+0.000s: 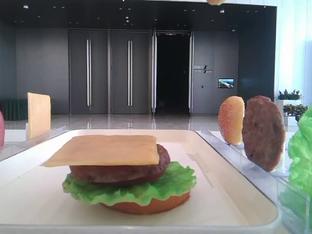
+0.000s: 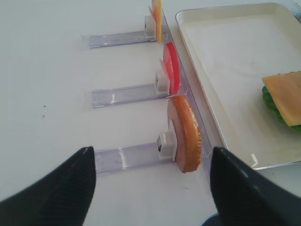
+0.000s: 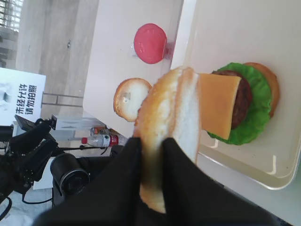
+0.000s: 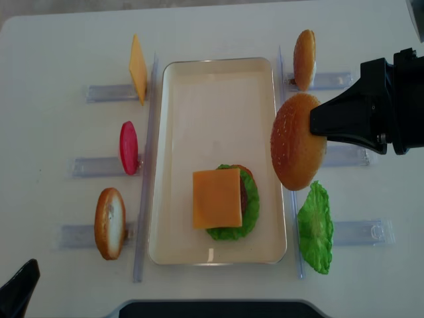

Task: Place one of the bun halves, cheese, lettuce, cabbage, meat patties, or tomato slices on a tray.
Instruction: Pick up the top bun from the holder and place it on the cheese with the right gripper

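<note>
A sesame bun half point(image 4: 296, 141) is pinched by its edge in the closed right gripper point(image 4: 318, 126), at the right rim of the tray point(image 4: 218, 73), presumably to cap the cheese-topped stack point(image 4: 218, 199); the left gripper point(image 2: 150, 181) is seen spread wide, empty.

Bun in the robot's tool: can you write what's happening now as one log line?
right tool: shut on bun top | bun: beside tray, above its right edge | stack: cheese on top | left tool: open, empty

Dark grey wall point(image 1: 44, 68) with double doors point(image 1: 109, 73), glossy floor point(image 1: 131, 121)
</note>
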